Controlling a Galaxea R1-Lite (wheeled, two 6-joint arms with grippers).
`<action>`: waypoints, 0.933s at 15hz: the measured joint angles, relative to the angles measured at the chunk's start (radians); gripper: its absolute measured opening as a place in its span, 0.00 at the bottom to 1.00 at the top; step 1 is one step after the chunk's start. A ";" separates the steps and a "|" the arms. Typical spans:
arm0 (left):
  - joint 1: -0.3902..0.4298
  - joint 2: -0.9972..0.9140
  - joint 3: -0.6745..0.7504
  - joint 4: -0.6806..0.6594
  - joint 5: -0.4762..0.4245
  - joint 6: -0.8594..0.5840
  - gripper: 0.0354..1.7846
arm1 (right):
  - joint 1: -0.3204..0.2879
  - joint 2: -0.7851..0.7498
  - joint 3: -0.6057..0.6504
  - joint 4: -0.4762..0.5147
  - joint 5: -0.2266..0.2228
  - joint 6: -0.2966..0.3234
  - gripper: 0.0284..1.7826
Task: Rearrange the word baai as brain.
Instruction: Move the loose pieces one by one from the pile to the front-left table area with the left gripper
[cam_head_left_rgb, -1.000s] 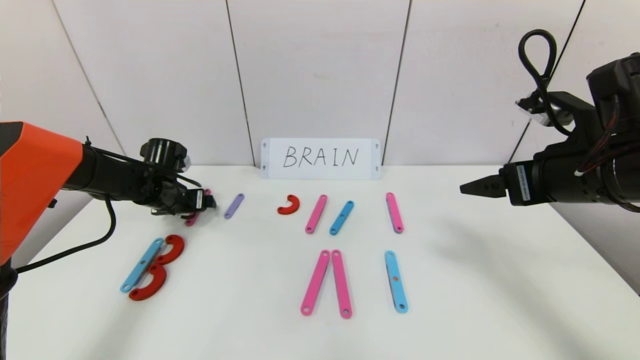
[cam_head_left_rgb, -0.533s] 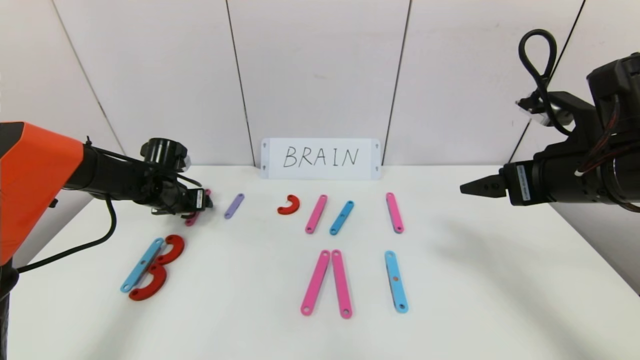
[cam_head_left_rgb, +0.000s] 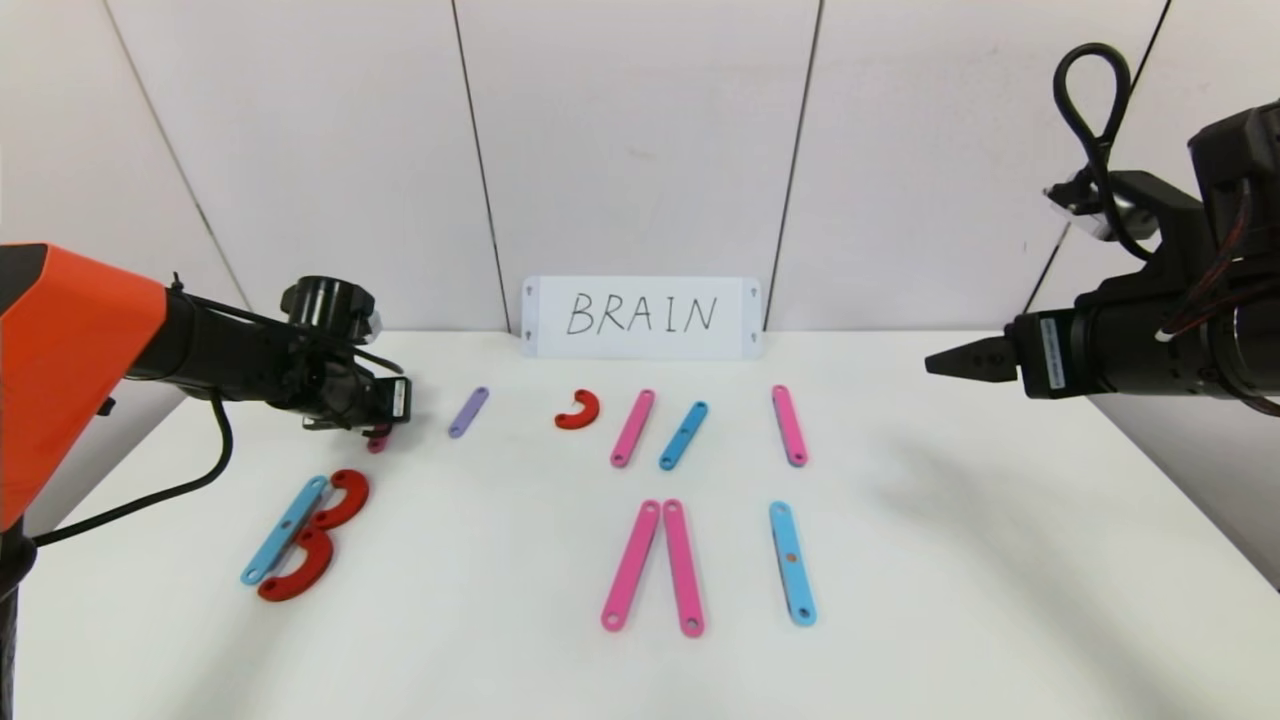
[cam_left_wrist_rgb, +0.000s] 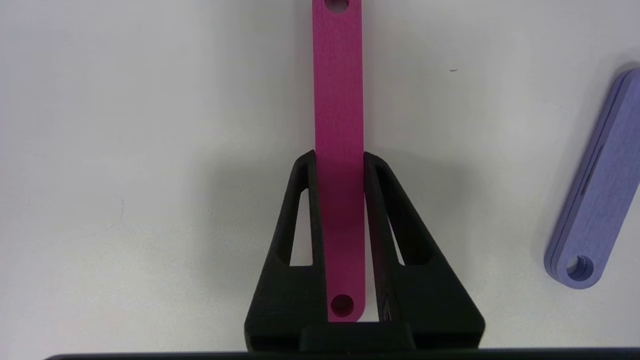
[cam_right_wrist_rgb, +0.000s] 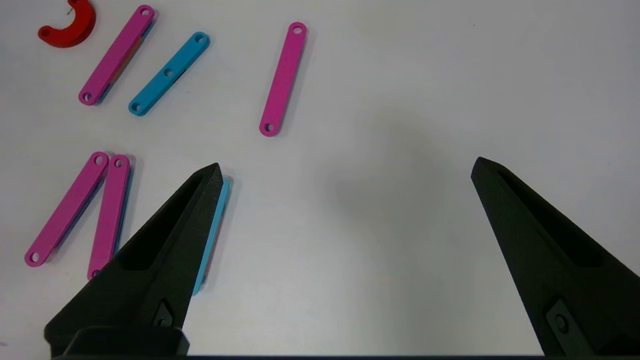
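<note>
Two tools, left tool clamped on pink strip, right tool spread apart above table

At your far left a strip lies between the left gripper's jaws, another strip just to its right, the built letter B nearer you.
</note>
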 joint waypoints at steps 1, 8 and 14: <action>0.000 -0.001 0.000 0.001 0.000 0.000 0.14 | -0.001 -0.001 0.000 0.000 0.000 0.000 0.98; -0.030 -0.104 0.053 0.013 0.000 -0.006 0.14 | 0.003 -0.004 0.004 -0.002 0.000 0.000 0.98; -0.077 -0.335 0.241 0.005 0.001 -0.013 0.14 | 0.015 -0.003 0.011 -0.002 0.001 -0.001 0.98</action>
